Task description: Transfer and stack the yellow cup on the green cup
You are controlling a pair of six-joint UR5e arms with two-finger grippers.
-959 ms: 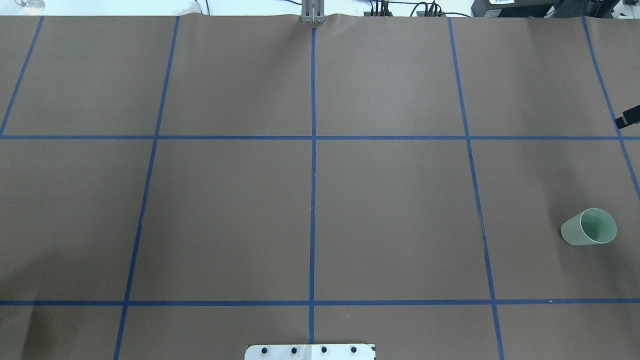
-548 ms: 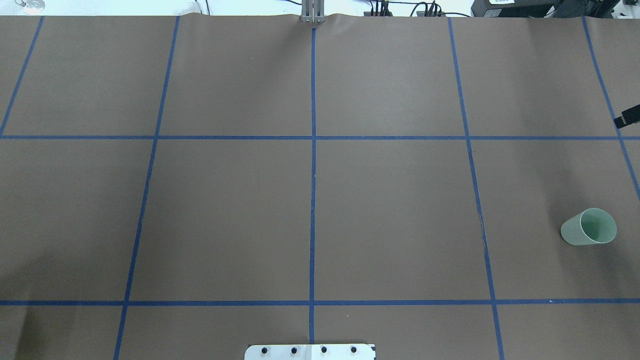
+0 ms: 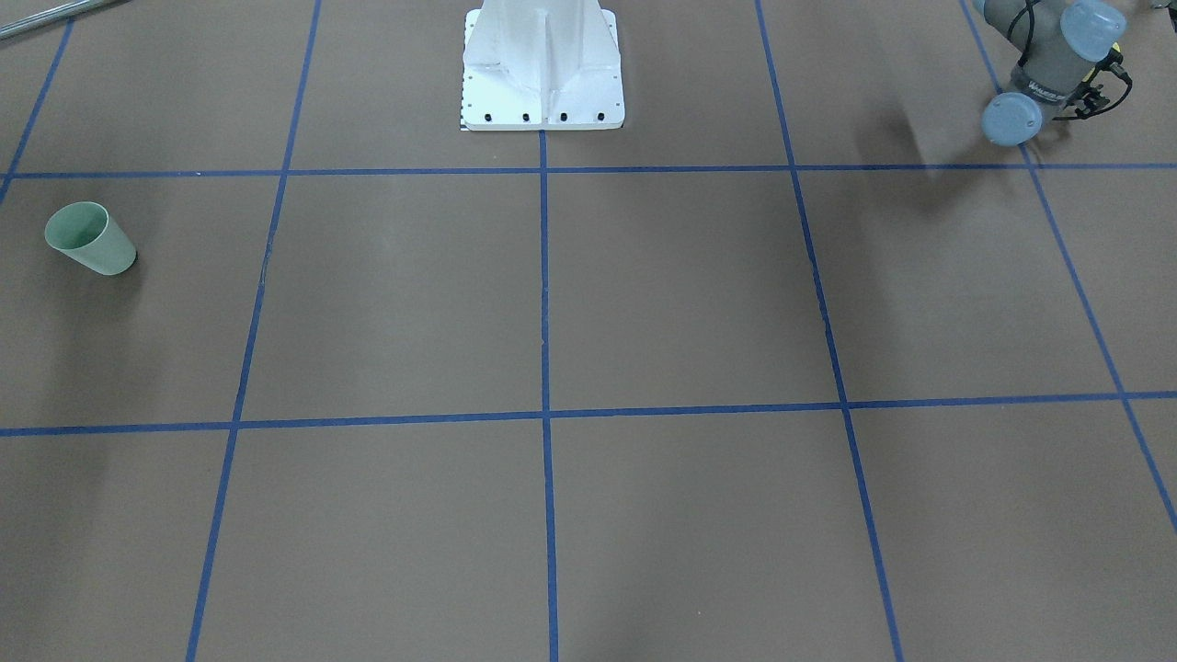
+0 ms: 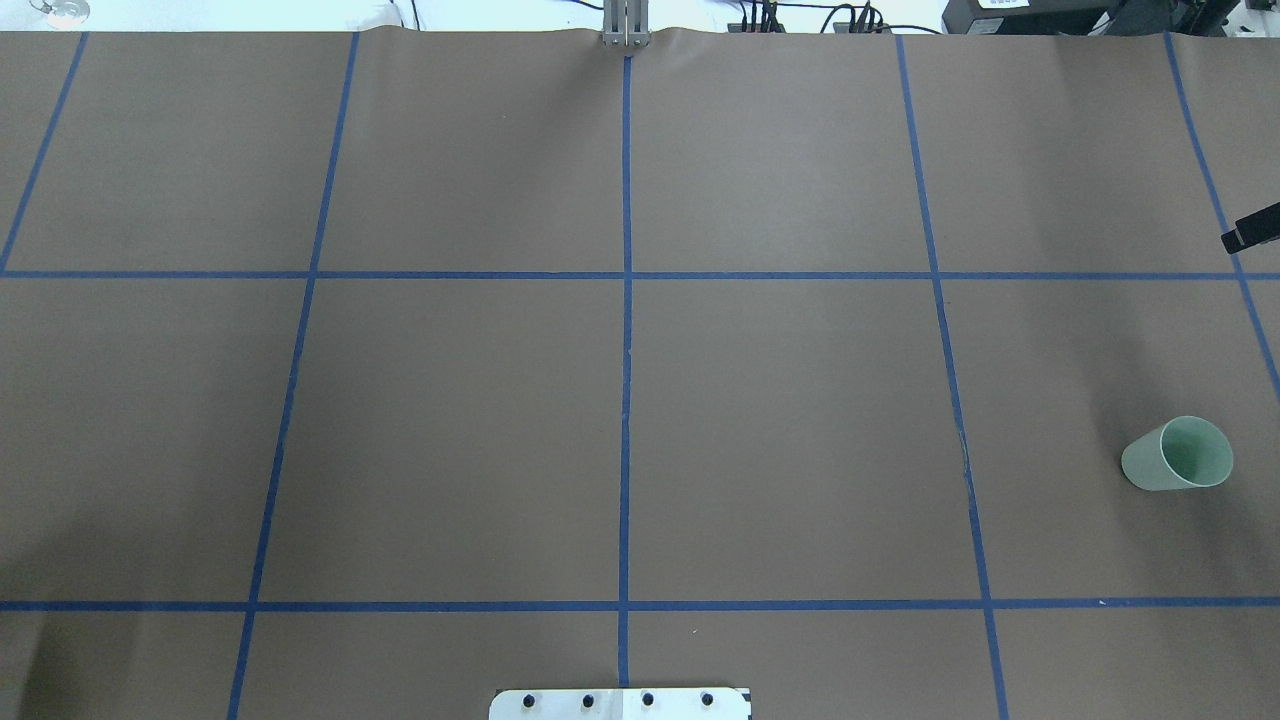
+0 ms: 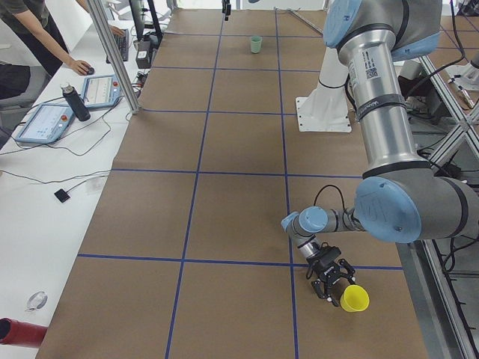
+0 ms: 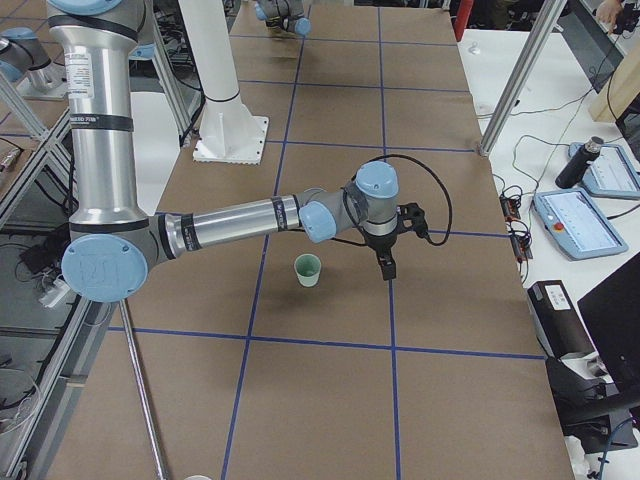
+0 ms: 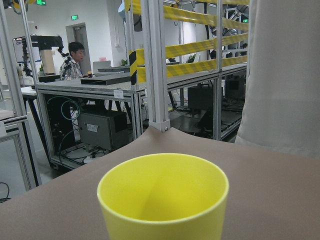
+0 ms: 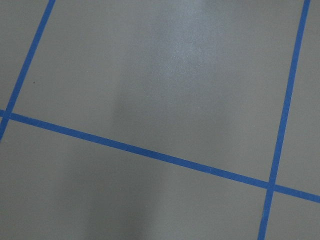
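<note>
The yellow cup (image 7: 163, 200) stands upright, close in front of the left wrist camera. In the exterior left view it (image 5: 355, 298) sits near the table's near right corner, right next to my left gripper (image 5: 329, 280). That gripper is open, but I cannot tell whether it is touching the cup. The green cup (image 4: 1178, 455) stands upright at the table's right side, and shows at the left in the front-facing view (image 3: 90, 239). My right gripper (image 6: 385, 262) hangs over the table a little beyond the green cup (image 6: 308, 270). Only a dark tip of it (image 4: 1250, 233) shows overhead, so I cannot tell its state.
The white robot base plate (image 4: 620, 703) sits at the near middle edge. Blue tape lines (image 4: 626, 300) divide the brown table cover. My left arm's elbow (image 3: 1039, 74) is over the left near corner. Operators' desks with tablets (image 5: 45, 120) and metal posts (image 5: 112, 52) line the far side.
The dark tip of my right gripper at the overhead view's right edge has shifted slightly inward and up. The green cup has not moved.
</note>
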